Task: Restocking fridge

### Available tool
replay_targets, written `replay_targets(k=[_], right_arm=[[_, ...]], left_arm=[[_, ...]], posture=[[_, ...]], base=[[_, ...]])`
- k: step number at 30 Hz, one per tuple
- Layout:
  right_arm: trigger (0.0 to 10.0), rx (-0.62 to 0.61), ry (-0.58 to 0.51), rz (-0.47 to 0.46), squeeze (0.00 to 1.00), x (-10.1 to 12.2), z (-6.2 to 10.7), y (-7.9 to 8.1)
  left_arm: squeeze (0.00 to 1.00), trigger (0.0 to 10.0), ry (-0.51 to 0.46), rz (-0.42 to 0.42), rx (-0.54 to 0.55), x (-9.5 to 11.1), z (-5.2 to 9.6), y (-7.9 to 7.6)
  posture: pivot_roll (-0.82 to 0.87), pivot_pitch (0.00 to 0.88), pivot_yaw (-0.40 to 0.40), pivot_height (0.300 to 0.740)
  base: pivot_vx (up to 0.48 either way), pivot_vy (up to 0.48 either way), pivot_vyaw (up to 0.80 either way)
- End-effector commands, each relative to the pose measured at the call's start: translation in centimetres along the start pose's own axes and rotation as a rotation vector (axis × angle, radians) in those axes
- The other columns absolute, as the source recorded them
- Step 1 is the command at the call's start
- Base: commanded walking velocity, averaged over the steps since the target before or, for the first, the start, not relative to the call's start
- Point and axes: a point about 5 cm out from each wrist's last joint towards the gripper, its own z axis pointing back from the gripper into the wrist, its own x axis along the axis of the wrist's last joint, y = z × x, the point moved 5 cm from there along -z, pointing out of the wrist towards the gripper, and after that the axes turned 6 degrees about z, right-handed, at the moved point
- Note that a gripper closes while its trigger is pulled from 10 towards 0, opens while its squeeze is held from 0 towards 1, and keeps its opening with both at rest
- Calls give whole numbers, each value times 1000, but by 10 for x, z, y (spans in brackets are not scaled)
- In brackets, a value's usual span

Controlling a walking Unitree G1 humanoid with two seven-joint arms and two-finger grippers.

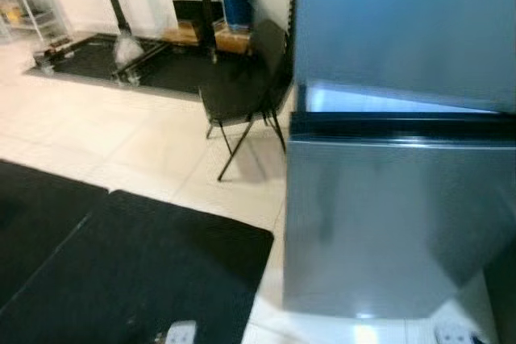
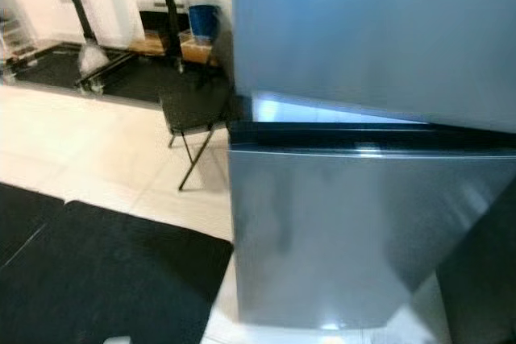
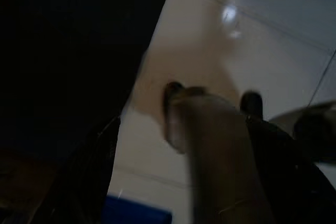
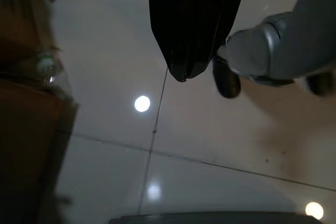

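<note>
Below the right pincer (image 4: 189,74), whose two black fingers hang pressed together and hold nothing, we see pale floor tiles (image 4: 131,145) with lamp glints. Off to one side of it stands something brown with what may be a bottle top (image 4: 44,66); blur keeps us from being sure. Our left pincer (image 3: 210,129) hangs over the same tiles beside a black mat (image 3: 68,51), and its view is too dark and smeared for us to tell how its fingers stand.

Ahead of us stands the fridge (image 1: 387,215), silver-grey. Its upper door (image 1: 403,22) is swung somewhat out, and a bright strip of the inside (image 1: 363,101) shows beneath its edge; the lower door appears shut. Beside the fridge sits a black folding chair (image 1: 242,94).

As for progress, we judge little: nothing is carried, and the shelves are hidden. That fits goods waiting to be fetched, or stocking finished with the door left to close.
</note>
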Motion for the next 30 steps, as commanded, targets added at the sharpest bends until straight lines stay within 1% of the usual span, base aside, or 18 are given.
replay_targets(k=[1,10,14,16,17,18,21,22,24,26,30], right_arm=[[10000,13,-13,-2,0,4,-1,6],[10000,12,-19,-4,0,5,-1,6],[10000,13,-49,-23,0,11,-1,4],[10000,12,-81,-59,0,17,-1,0],[10000,22,-114,-92,0,23,0,-2],[10000,22,-114,-92,0,23,0,-2],[10000,30,-202,-173,0,40,2,-12],[10000,30,-202,-173,0,40,2,-12],[10000,34,-266,-265,0,50,5,-24],[10000,69,-325,-337,0,57,9,-30],[10000,157,-407,-396,0,66,16,-37]], left_arm=[[0,10000,19,-1,12,-5,2,4],[0,10000,18,-2,11,-5,2,5],[0,10000,14,1,11,-5,2,5],[0,10000,10,11,18,-4,2,6],[0,10000,11,8,18,-4,2,6],[0,10000,11,8,18,-4,2,6],[0,10000,13,5,15,-4,2,5],[0,10000,13,5,15,-4,2,5],[0,10000,11,6,14,-4,2,5],[0,10000,13,5,13,-4,2,5],[0,10000,13,3,9,-4,2,5]], posture=[[-65,0,13,740],[-67,0,12,740],[-69,0,13,740],[-70,0,13,740],[-70,0,13,740],[-70,0,13,740],[-70,0,13,740],[-70,0,13,740],[-74,0,17,740],[-73,0,17,740],[-73,0,18,740]], base=[[285,0,0],[285,0,0],[279,0,0],[0,0,0],[0,0,0],[0,0,0],[0,0,0],[0,0,0],[0,0,0],[0,0,0],[0,0,0]])
